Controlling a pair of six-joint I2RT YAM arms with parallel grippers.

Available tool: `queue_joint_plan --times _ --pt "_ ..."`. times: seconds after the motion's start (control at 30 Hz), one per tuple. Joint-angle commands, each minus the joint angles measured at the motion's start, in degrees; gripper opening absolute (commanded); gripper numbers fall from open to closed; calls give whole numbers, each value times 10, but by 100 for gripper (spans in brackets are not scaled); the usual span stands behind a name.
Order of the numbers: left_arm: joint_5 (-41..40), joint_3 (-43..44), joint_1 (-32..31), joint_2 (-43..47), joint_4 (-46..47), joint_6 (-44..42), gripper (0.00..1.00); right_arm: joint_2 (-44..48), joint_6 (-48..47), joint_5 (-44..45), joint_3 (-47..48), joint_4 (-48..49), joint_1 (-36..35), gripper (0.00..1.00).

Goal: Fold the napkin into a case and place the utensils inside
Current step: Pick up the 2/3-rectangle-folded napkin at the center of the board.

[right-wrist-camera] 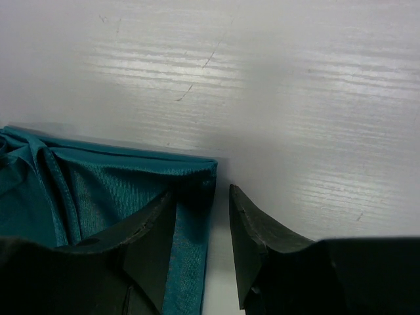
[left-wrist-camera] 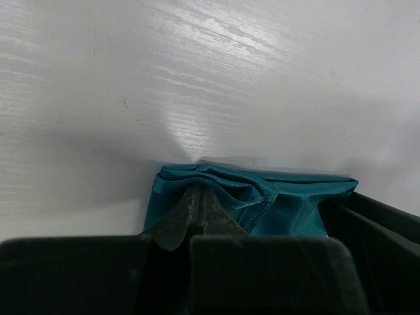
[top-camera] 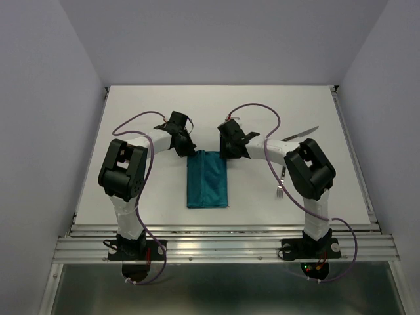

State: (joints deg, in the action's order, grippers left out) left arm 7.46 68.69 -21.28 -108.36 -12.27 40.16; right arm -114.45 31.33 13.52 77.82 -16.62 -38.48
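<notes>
The left gripper sits at the napkin's far-left corner. In the left wrist view its fingers are pressed together at the cloth's far edge, and the teal folds bunch up around the tips, so it appears to be pinching a layer there.

The napkin lies flat mid-table as a narrow, long rectangle running from far to near.

The right gripper is at the napkin's far-right corner. Its fingers stand apart: one over the corner's hem, the other over bare table just right of the napkin, with nothing clamped between them.

The fork lies to the right of the napkin, partly hidden under the right arm, and the knife lies further right and beyond it. Both are well apart from the cloth.

Folding looks about finished, and the job in hand seems to be opening the case's far end. Next, the left grip likely needs to lift that top layer to hold a mouth open, while the right gripper closes on the napkin's far-right corner.
</notes>
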Motion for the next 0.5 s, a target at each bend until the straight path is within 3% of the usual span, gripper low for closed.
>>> queue_joint_plan --times 0.0,0.47 --pt "-16 -18 0 21 -16 -4 0 11 17 -23 -13 17 1 44" --pt "-17 -27 0 25 -14 1 0 69 68 -74 -108 54 -16 42"
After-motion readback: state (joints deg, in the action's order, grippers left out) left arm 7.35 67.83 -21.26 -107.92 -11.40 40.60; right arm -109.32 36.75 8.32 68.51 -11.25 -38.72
